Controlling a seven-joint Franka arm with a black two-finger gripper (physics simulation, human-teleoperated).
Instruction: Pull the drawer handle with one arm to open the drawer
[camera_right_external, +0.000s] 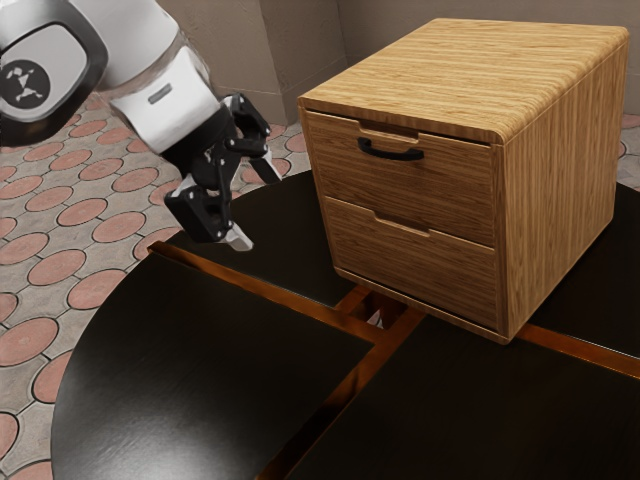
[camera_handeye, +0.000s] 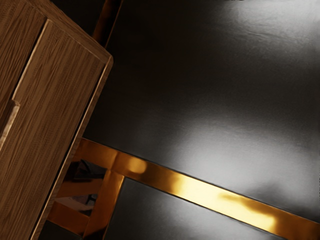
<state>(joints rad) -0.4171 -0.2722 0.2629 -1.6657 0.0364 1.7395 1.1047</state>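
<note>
A single robot arm (camera_right_external: 150, 75) holds its one hand (camera_right_external: 254, 205) above the black desk (camera_right_external: 200, 380), near the desk's far edge at the exterior view's left, fingers spread and gripping nothing. Just beside it, apart from the hand, one wooden cabinet (camera_right_external: 560, 170) stands on the desk's far half, over the crossing of the brass strips (camera_right_external: 330, 395) set into the top. The cabinet has two drawers: the upper drawer (camera_right_external: 420, 185) carries the one black handle (camera_right_external: 390, 152), and the lower drawer (camera_right_external: 410, 255) shows only a notch along its top edge. Both drawer fronts sit flush, so the opening has not begun. By the look of it, the whole job is ahead: reach the handle, close on it, and pull. From the wrist camera, the cabinet's lower corner (camera_handeye: 50, 110) and the desk's dark top (camera_handeye: 225, 100) lie under the hand.
</note>
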